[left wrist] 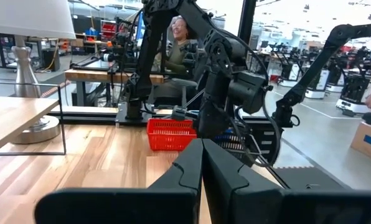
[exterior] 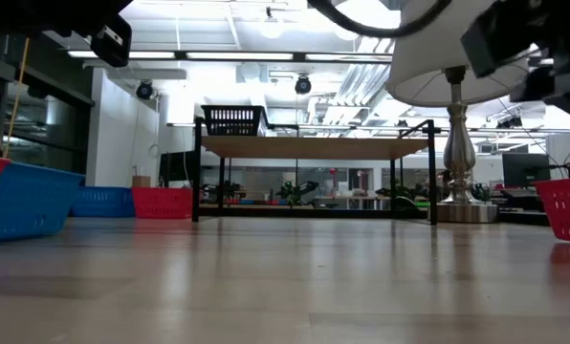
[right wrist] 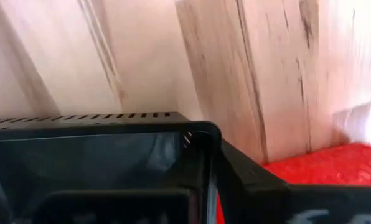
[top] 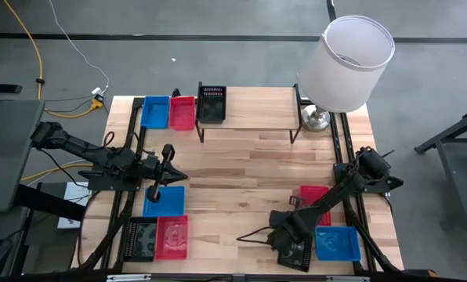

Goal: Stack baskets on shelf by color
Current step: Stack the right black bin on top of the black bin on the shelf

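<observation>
High view shows the right claw (top: 295, 252) at five o'clock on the worktop (top: 249, 168), clamped on a black basket's (top: 296, 254) wall; another black basket (top: 211, 103) sits empty on the shelf (top: 257, 110) at twelve. Left claw (top: 168, 160), fingers together, hovers at nine.

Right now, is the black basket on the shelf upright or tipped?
Upright. The black basket sits flat on the shelf, open side up in the low view; the high view looks straight down into it.

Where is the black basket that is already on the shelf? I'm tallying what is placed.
In the high view the black basket sits on the shelf's left end, next to the red basket on the table.
</observation>
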### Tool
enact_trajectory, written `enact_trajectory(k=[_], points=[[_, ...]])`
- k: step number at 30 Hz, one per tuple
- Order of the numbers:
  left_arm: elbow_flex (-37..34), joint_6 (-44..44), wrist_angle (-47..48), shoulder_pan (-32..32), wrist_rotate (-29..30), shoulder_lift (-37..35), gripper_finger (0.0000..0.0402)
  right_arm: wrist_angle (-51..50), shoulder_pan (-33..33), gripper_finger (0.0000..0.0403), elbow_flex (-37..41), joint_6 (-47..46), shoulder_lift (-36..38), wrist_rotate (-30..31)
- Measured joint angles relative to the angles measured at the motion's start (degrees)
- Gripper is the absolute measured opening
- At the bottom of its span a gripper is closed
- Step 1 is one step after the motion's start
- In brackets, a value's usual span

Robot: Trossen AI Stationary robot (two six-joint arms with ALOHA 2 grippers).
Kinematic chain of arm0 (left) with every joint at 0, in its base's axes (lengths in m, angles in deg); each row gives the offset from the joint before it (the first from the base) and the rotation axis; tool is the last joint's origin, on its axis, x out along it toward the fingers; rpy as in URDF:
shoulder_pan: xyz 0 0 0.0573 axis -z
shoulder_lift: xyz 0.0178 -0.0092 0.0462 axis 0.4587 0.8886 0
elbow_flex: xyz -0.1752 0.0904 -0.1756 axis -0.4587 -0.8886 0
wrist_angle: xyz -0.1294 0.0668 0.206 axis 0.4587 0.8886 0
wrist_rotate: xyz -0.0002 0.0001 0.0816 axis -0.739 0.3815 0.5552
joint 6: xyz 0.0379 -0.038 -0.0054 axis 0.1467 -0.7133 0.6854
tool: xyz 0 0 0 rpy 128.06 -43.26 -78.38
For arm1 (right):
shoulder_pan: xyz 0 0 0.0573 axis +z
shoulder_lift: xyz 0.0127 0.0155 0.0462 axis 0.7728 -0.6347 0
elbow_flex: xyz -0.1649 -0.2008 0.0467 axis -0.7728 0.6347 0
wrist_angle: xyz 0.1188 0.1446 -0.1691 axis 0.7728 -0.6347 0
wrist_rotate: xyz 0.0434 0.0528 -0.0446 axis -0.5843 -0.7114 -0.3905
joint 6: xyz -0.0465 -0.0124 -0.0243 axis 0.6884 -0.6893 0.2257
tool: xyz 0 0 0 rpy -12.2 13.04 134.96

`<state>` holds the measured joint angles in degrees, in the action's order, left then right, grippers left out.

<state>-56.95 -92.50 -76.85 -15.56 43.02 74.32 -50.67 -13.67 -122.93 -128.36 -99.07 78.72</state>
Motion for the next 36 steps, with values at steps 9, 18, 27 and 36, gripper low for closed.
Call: enact_trajectory(k=[9, 18, 27, 36], points=[[0.0, 0.0, 1.1, 0.0, 2.7, 0.0, 0.0000, 0.5, -2.6, 0.0003, -10.5, 12.5, 1.4, 8.7], [0.0, 0.0, 1.6, 0.0, 2.8, 0.0, 0.0000, 9.7, -6.0, 0.0001, -16.8, 31.7, 1.4, 19.0], [0.0, -0.2, 3.5, 0.0, 2.8, 0.0, 0.0000, 13.6, -8.6, 0.0001, -16.5, 38.6, 1.4, 20.8], [0.0, -2.2, 3.9, 0.0, 2.8, 0.0, 0.0000, 14.8, -8.9, 0.0000, -16.5, 40.8, 1.4, 20.9]])
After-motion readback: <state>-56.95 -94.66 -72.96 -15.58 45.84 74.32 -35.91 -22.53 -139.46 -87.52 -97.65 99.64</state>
